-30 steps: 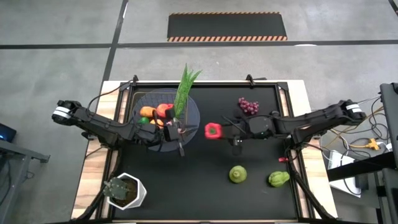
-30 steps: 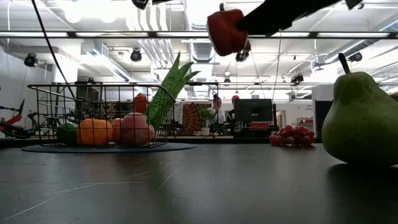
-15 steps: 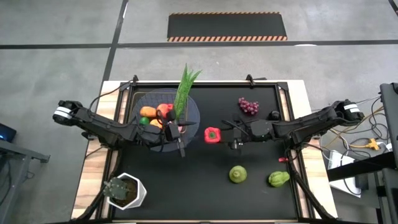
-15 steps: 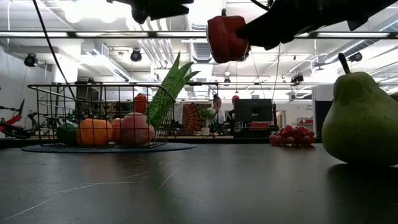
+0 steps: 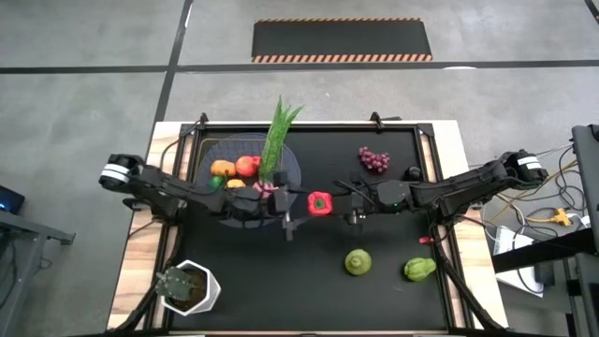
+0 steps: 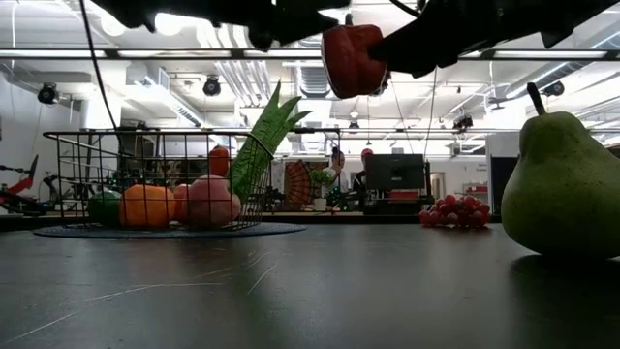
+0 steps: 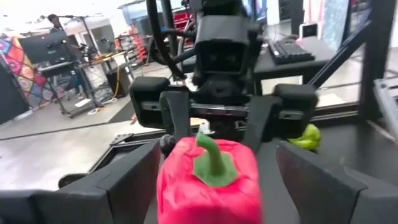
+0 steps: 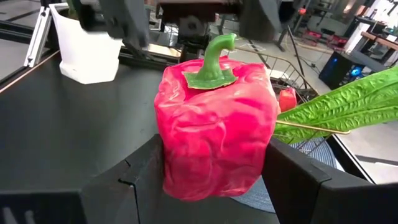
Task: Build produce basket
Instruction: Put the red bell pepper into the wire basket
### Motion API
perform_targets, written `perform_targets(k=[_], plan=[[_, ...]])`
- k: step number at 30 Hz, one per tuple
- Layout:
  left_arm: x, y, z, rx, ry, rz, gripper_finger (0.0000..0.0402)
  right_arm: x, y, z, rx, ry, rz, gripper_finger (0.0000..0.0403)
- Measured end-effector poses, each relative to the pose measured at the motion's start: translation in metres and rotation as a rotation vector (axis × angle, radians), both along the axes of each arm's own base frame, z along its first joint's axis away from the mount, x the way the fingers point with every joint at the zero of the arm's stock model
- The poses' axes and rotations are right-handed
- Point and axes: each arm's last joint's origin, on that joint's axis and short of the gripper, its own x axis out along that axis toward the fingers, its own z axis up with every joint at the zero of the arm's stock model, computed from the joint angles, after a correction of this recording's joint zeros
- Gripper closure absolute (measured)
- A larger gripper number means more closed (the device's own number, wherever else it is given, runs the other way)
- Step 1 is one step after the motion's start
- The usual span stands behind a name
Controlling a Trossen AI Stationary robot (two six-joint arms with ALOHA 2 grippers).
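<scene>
The right gripper (image 5: 329, 204) jaws clamp the red pepper (image 5: 320, 202), which sits between the left gripper's (image 5: 298, 205) wide-spread jaws.

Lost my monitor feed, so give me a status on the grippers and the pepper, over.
Right gripper shut on pepper, held above table. Left gripper open, closing around pepper from the other side. Basket part-filled. Nothing in the way.

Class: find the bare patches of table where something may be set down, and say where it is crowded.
Bare mat lies between the plant pot and the pear. Crowded: the basket, and mid-table, where the left gripper meets the right gripper holding the red pepper.
</scene>
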Motion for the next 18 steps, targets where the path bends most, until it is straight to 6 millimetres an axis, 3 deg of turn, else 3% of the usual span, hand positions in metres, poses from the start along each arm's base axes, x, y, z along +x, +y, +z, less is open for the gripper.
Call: perform_targets(k=[5, 18], plan=[[0.0111, 0.0073, -0.0075, 0.029, 0.032, -0.004, 0.0100, -0.0001, 0.0000, -0.0004, 0.000, 0.002, 0.000, 0.0188], [0.0117, 0.0103, -0.0114, 0.032, 0.062, -0.070, 0.0109, -0.0005, -0.0001, -0.0014, 0.001, 0.008, -0.003, 0.0188]])
